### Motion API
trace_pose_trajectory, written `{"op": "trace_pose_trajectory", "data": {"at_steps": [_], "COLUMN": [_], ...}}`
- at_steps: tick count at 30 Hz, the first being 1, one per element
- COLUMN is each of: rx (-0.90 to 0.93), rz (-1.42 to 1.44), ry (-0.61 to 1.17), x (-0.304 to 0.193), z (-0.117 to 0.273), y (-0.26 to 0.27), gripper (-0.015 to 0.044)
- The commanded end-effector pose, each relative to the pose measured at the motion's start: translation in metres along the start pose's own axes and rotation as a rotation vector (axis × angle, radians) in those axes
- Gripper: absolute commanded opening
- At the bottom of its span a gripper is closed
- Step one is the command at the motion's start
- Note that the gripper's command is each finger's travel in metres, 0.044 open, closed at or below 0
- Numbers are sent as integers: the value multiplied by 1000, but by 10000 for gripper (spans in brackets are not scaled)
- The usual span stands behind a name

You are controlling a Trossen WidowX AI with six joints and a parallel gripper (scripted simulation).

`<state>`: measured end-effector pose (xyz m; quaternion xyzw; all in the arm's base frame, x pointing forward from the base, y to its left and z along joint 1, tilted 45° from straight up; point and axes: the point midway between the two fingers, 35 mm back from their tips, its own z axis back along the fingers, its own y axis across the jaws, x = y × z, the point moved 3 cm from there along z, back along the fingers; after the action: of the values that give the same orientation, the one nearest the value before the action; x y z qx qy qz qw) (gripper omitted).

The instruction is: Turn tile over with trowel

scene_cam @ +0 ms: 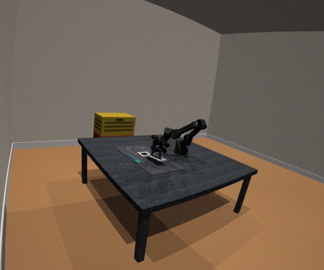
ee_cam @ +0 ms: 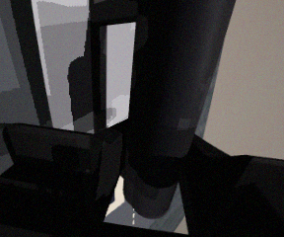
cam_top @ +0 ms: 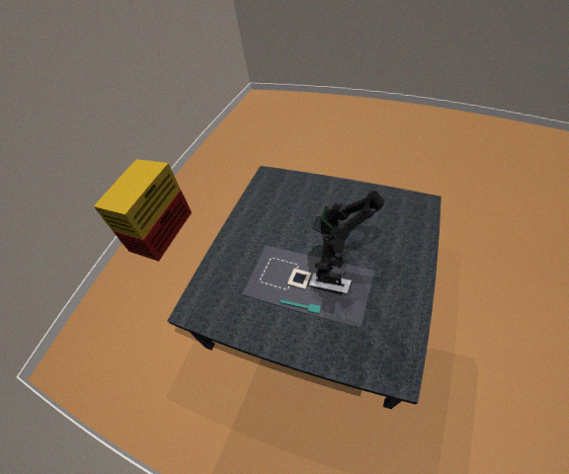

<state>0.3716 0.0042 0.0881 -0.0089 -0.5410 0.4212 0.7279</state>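
The tile [cam_top: 292,283] [scene_cam: 140,154], cream with a dark square facing up, lies flat at the right edge of the dashed outline [cam_top: 271,258] on the mat [cam_top: 356,312] [scene_cam: 167,170]. My gripper [cam_top: 330,277] [scene_cam: 156,153] [ee_cam: 154,124] is shut on the handle of the trowel [cam_top: 345,286] [scene_cam: 162,159] [ee_cam: 119,74], which has a flat pale blade. The blade is low over the mat, right of the tile, with a shadow beside it. Its left end is close to the tile; I cannot tell whether they touch. Fingers and handle hide part of the blade.
A teal flat-ended tool [cam_top: 313,308] [scene_cam: 137,160] lies on the mat's front part, in front of the tile. The dark table [cam_top: 386,347] [scene_cam: 185,183] extends around the mat. Yellow and red crates [cam_top: 139,186] [scene_cam: 114,126] stand beyond the table.
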Motion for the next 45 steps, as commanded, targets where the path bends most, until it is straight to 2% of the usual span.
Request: {"op": "trace_pose_trajectory", "data": {"at_steps": [1,21,45], "rx": [-14,-14,-13], "rz": [-5,-6,-5], "ry": [6,5,7], "x": [-3,-6,-45], "z": [-3,-20,-17], "y": [1,22,18], "gripper": [0,0,0]}}
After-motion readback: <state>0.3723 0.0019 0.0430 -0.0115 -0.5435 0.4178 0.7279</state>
